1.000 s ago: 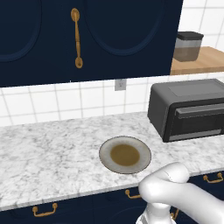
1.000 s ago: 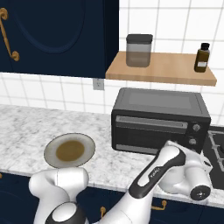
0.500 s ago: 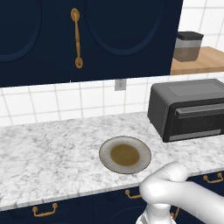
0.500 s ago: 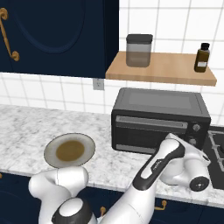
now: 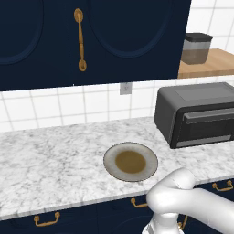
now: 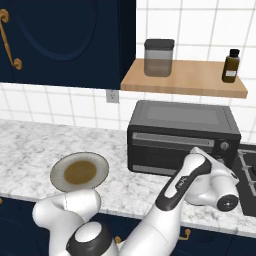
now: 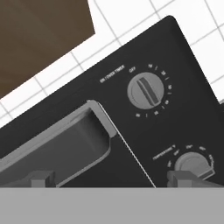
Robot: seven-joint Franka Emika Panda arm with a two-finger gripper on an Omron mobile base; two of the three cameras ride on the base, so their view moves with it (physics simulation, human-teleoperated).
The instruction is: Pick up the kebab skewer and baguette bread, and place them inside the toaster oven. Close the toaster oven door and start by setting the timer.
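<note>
**Pincer spread wide in front of the toaster oven's control panel**

The toaster oven (image 6: 182, 136) stands at the back right of the marble surface (image 5: 50, 160), against the tiled wall and below a wooden shelf (image 6: 185, 79). Its door (image 6: 172, 152) is closed, the grey bar handle (image 7: 52, 142) running across its top edge. Neither the kebab skewer nor the baguette bread can be seen anywhere on the surface, and the dark window does not let me tell what is inside the oven.

A round plate (image 5: 130, 162) with a brown centre sits near the front edge of the surface, left of the oven and well apart from it. Nothing lies on it.

The arm reaches across the front of the oven, its hand close to the right end of the front panel. From the hand camera, the pincer (image 7: 117, 178) is released, its two dark tips far apart at the bottom of the frame: one below the handle, the other just below the lower knob (image 7: 193, 163). The upper knob (image 7: 145, 92), ringed with small white markings, lies between and beyond the tips, untouched. Nothing is held.

On the shelf stand a lidded grey canister (image 6: 159, 57) at the left and a small dark bottle (image 6: 230, 66) at the right. Navy cabinets with a brass handle (image 5: 80, 39) hang above the surface.
</note>
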